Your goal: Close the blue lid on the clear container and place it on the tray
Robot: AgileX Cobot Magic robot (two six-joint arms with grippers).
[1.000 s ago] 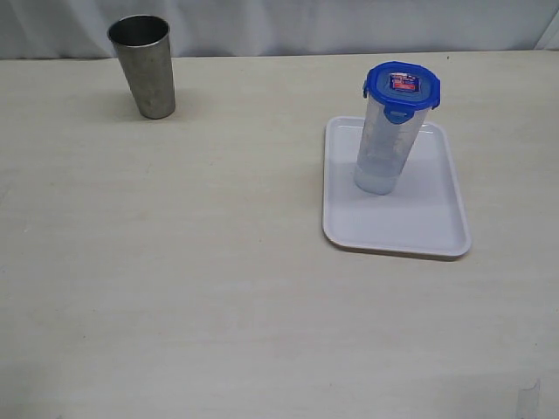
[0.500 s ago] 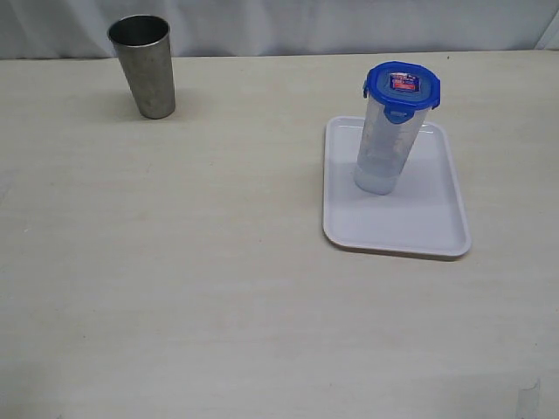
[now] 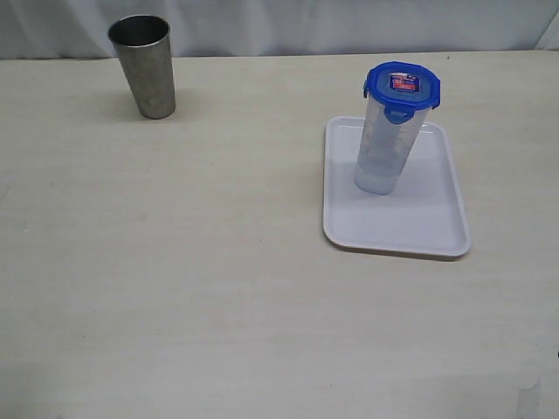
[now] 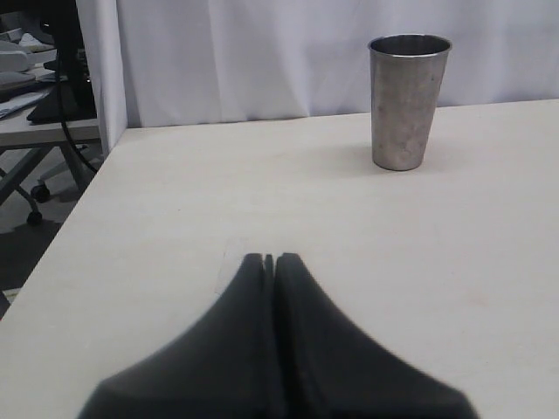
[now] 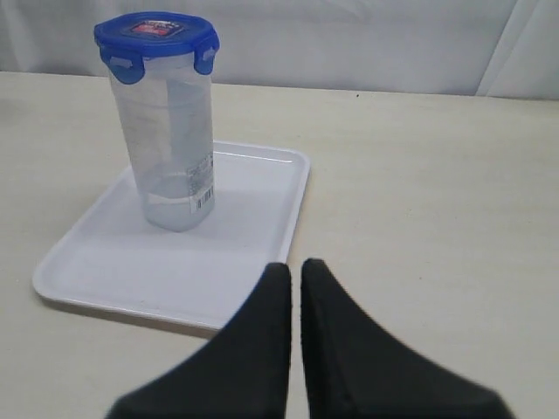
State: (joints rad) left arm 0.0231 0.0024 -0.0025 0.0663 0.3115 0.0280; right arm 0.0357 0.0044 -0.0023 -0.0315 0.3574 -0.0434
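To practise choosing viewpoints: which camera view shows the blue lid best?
The exterior view: it looks down on the blue lid, showing its top face fully. The right wrist view catches it nearly edge-on, flaps visible. The left wrist view misses it.

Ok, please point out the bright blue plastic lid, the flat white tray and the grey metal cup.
bright blue plastic lid (image 3: 402, 85), exterior view, top face.
flat white tray (image 3: 410, 223), exterior view, bare floor.
grey metal cup (image 3: 150, 74), exterior view, side wall.
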